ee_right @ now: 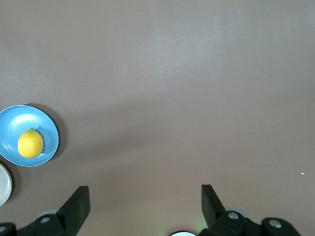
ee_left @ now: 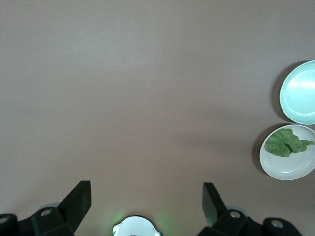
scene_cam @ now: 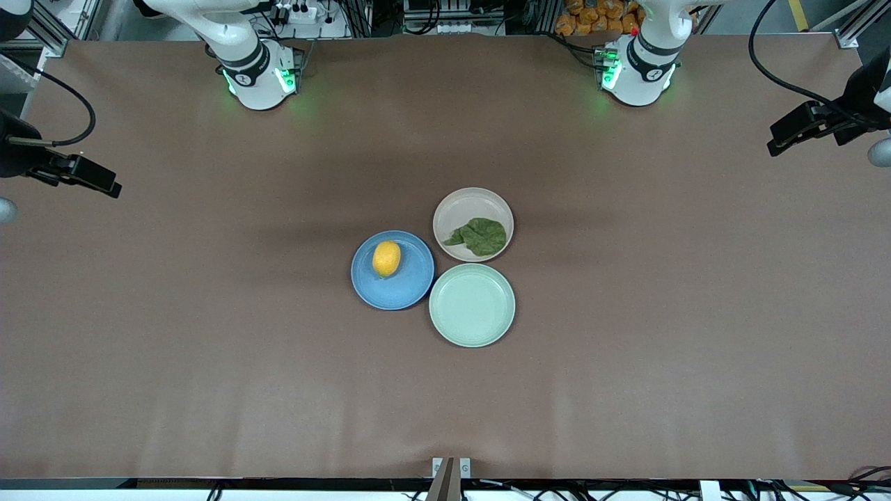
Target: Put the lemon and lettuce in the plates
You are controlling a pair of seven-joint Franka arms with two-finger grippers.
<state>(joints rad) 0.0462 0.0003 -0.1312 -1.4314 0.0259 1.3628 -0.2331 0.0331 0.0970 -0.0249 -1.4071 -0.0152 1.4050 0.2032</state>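
The yellow lemon lies on the blue plate in the middle of the table. They also show in the right wrist view, lemon on the blue plate. The dark-green lettuce lies on the beige-pink plate, beside the blue plate toward the left arm's end. The left wrist view shows the lettuce on this plate too. My left gripper is open and empty, up over the left arm's end of the table. My right gripper is open and empty over the right arm's end.
An empty mint-green plate touches both other plates, nearer to the front camera. The two arm bases stand along the table edge farthest from the front camera. The brown tabletop stretches wide around the plates.
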